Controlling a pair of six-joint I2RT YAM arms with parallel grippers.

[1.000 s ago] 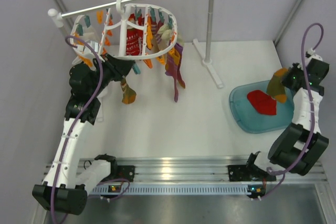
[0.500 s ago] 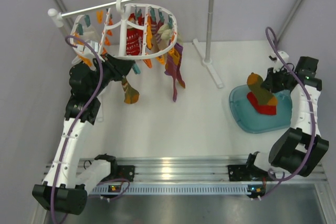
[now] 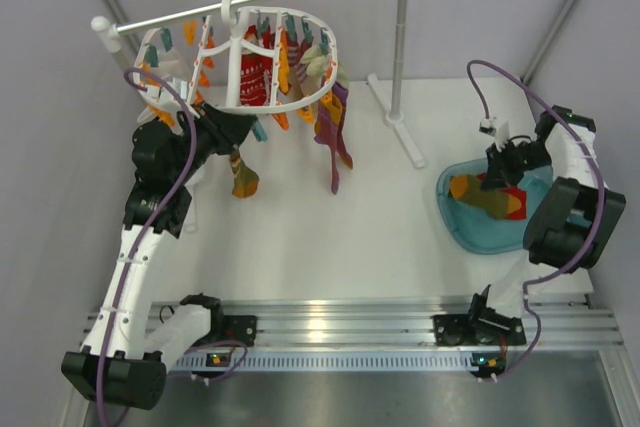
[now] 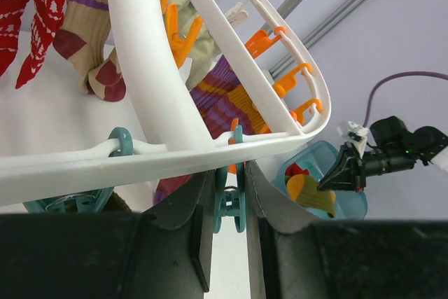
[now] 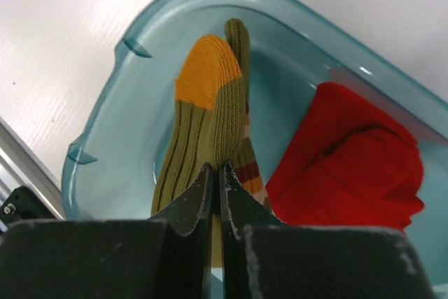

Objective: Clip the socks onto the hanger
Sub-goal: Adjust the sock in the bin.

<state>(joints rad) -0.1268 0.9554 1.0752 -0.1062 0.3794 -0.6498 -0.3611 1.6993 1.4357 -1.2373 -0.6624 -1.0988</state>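
The white oval hanger (image 3: pixel 222 105) hangs from a rod at the back left and fills the top of the left wrist view (image 4: pixel 140 68). One striped olive sock (image 3: pixel 243 175) hangs clipped under it. My left gripper (image 3: pixel 238 133) sits under the rim, its fingers pressed on both sides of a teal clip (image 4: pixel 228 209). My right gripper (image 3: pixel 493 181) is shut on the other olive sock with an orange toe (image 5: pixel 207 120). It holds that sock (image 3: pixel 470 190) over the teal tray (image 3: pixel 450 219).
A red sock (image 5: pixel 353 166) lies in the tray beside the held sock. Purple socks (image 3: pixel 335 142), red patterned socks (image 3: pixel 255 77) and other socks hang from the hanger. The white rod-and-pole stand (image 3: pixel 400 42) has its foot (image 3: pixel 405 137) behind the tray.
My right arm has swung from the table's right edge leftward and lowered the olive sock over the tray. My left arm has not moved.
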